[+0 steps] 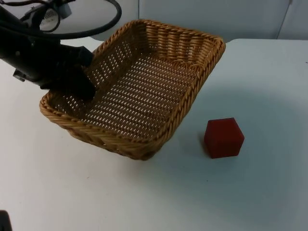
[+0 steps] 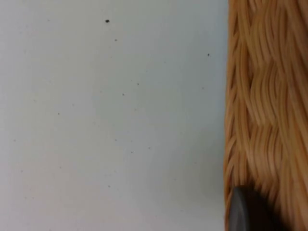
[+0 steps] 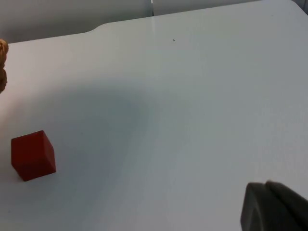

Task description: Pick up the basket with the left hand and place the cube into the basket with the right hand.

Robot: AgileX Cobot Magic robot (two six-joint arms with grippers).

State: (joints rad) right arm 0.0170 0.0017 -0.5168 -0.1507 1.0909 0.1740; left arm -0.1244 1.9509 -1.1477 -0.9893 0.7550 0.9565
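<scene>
Basket, rectangular and woven of tan wicker, is seen tilted in the top view: the side nearest the grey partition wall is raised, and the opposite long edge is also up off the white tabletop. The left end effector is found at the basket's left short rim, one black finger reaching down inside the wall. It is clamped on that rim. In the left wrist view the woven rim is seen close up, with a black fingertip against it and bare tabletop beside it.

A small red cube is noted resting flat on the tabletop, near the basket's right corner but apart from it. No contact with either end effector is observed. In the right wrist view the cube is seen on the tabletop, with a scrap of basket weave beyond it. The right end effector's black fingertip is held well apart from the cube; whether that end effector is open or closed cannot be told.
</scene>
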